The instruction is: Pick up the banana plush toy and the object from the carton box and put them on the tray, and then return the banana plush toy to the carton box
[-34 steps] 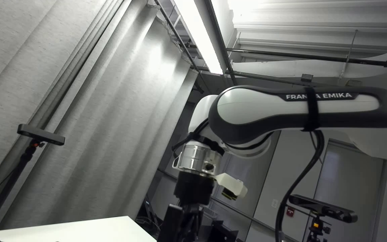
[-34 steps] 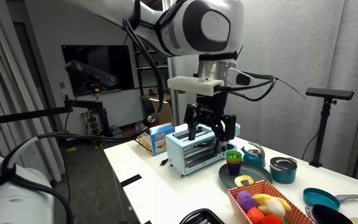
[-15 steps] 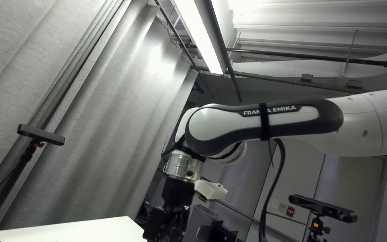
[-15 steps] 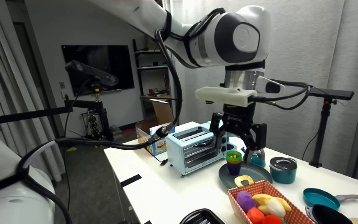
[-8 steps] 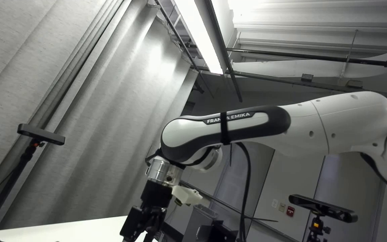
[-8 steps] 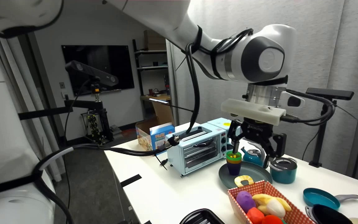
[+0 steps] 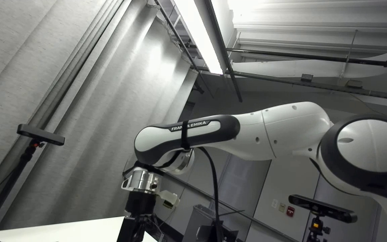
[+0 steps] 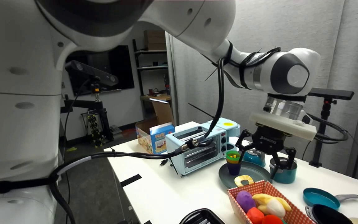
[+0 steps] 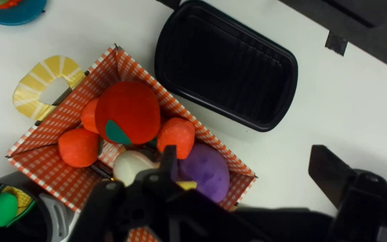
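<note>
The red-and-white checked carton box (image 8: 291,203) holds several soft toys. The yellow banana plush toy (image 8: 261,198) lies among them; in the wrist view my finger covers most of it, leaving a small yellow bit (image 9: 187,185). Beside it are a purple toy (image 9: 210,174), a white one (image 9: 131,164) and red ones (image 9: 128,111). Which is the task's other object, I cannot tell. The black tray (image 9: 227,67) stands bare alongside the box. My gripper (image 8: 256,166) hangs above the table, wide open, nothing between its fingers. Its fingertips (image 9: 323,158) are apart from the toys.
A grey plate (image 8: 258,171) carries stacked cups (image 8: 234,165); a pineapple ring (image 8: 244,179) lies at its edge. Nearby stand a teal pot (image 8: 286,175), a teal pan (image 8: 320,199), a black pot (image 8: 328,214) and a blue toaster oven (image 8: 199,149).
The arm has reached further out and come lower, carrying the gripper from over the toaster oven to past the stacked cups. The gripper has stayed open. The toys and tray have not moved.
</note>
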Controlling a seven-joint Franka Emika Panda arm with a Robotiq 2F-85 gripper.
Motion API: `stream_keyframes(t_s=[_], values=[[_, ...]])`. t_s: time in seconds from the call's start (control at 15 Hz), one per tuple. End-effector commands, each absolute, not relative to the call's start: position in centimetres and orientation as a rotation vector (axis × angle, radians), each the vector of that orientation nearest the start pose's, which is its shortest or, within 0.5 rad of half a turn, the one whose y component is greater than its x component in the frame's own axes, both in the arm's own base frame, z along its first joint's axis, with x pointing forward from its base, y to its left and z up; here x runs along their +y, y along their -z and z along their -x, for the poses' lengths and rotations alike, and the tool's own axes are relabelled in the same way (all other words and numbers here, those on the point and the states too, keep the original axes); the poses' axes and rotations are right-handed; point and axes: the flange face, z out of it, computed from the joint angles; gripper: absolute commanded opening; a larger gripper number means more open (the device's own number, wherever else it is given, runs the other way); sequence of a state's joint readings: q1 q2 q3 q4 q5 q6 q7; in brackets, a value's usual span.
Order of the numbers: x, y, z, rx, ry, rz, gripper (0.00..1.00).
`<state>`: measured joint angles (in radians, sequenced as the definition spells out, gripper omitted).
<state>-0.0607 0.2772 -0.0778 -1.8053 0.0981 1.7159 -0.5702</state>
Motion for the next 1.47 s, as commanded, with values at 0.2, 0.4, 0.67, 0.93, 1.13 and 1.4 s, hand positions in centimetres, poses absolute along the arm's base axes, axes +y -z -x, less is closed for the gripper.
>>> stream_keyframes(t_s=[0.2,0.4,0.67,0.93,1.13,1.4], values=[[-8.1,-35.3,-62.3,-0.846,-0.771,2.773,1.0],[-7.3,-34.2,-63.5,-0.985,-0.797,2.76,1.0],[-5.6,-32.5,-64.7,-1.167,-0.805,2.738,1.0],[-4.4,-31.2,-65.4,-1.351,-0.774,2.689,1.0],[-3.5,-30.5,-65.8,-1.487,-0.728,2.663,0.99],[-2.9,-30.0,-66.2,-1.632,-0.669,2.659,0.98]])
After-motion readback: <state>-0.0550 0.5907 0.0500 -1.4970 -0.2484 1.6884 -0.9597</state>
